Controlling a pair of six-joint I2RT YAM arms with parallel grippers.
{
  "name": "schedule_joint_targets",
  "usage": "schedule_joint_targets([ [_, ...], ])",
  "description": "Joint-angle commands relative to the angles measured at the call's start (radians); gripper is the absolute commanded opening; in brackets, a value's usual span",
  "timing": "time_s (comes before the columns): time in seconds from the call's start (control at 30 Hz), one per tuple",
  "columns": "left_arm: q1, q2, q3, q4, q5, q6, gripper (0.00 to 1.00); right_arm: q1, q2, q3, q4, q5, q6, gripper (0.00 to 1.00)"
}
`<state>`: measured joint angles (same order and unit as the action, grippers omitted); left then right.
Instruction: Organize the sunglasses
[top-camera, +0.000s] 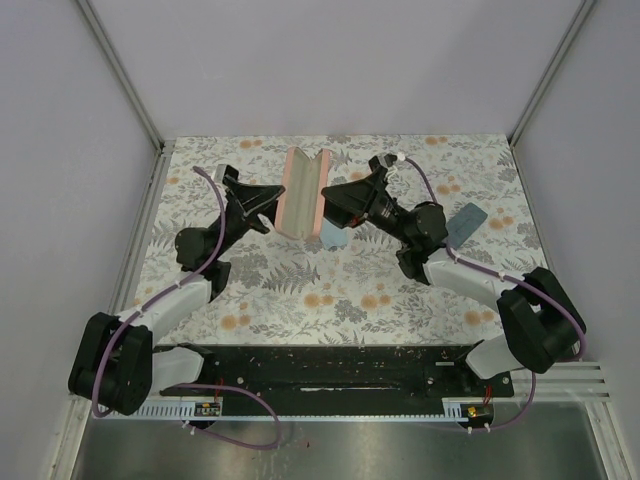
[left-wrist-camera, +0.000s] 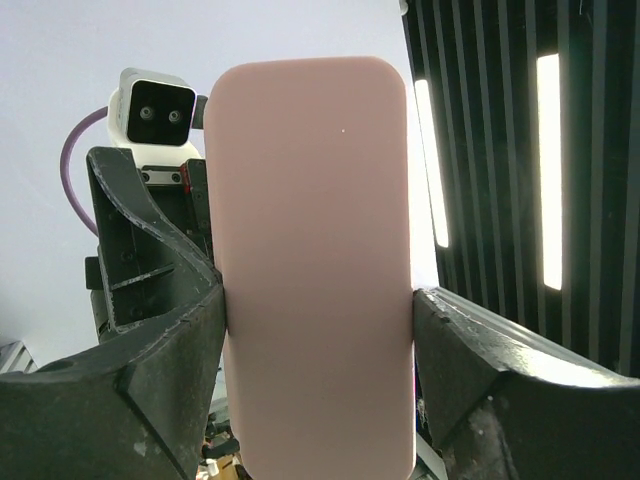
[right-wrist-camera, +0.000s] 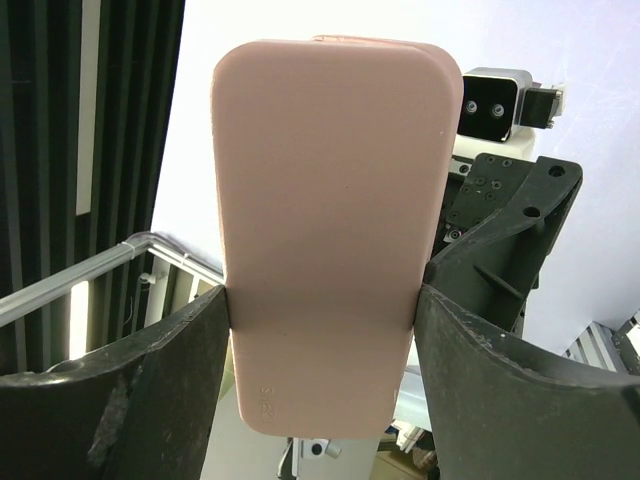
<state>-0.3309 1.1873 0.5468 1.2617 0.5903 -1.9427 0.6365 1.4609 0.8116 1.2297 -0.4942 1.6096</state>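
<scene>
- My left gripper (left-wrist-camera: 318, 340) and right gripper (right-wrist-camera: 320, 330) each clamp one half of the pink case (top-camera: 303, 190), held spread open at upper centre of the top view.
- No sunglasses show in any view; nothing lies inside the pink case.
- Judgement: stowing is unfinished. The blue-grey case (top-camera: 467, 222) lies alone at centre right.

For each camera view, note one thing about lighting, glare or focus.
Top external: even, soft light with faint shadows, and the pink case is sharp. Left wrist: two light strips at the right blow out to white, and the case darkens toward its lower end. Right wrist: strong light from behind leaves the case's face in flat shade.
</scene>
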Motion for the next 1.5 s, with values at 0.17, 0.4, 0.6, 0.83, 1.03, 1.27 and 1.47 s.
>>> schedule_joint_targets([
  [0.17, 0.067, -0.04, 0.116, 0.283, -0.144, -0.029, 0.0, -0.089, -0.036, 0.077, 0.139, -0.017, 0.056, 0.51],
  [0.4, 0.092, -0.069, 0.156, 0.177, -0.116, 0.01, 0.0, -0.115, -0.056, 0.127, 0.006, -0.04, 0.035, 0.51],
  [0.6, 0.095, -0.161, 0.258, -0.349, 0.054, 0.337, 0.55, -0.115, -0.117, 0.142, -0.269, -0.052, -0.088, 0.5],
  [0.83, 0.078, -0.302, 0.533, -1.367, -0.103, 0.999, 0.99, -0.115, -0.166, 0.176, -0.556, -0.07, -0.243, 0.5],
  [1.03, -0.017, -0.227, 0.607, -1.585, -0.177, 1.134, 0.99, -0.106, -0.151, 0.355, -1.037, -0.055, -0.514, 0.5],
  [1.27, -0.074, -0.252, 0.538, -1.67, -0.311, 1.214, 0.99, -0.037, 0.001, 0.618, -1.796, 0.245, -0.939, 0.51],
  [1.47, -0.076, -0.296, 0.435, -1.685, -0.342, 1.226, 0.99, 0.078, 0.185, 0.632, -2.044, 0.549, -1.06, 0.51],
])
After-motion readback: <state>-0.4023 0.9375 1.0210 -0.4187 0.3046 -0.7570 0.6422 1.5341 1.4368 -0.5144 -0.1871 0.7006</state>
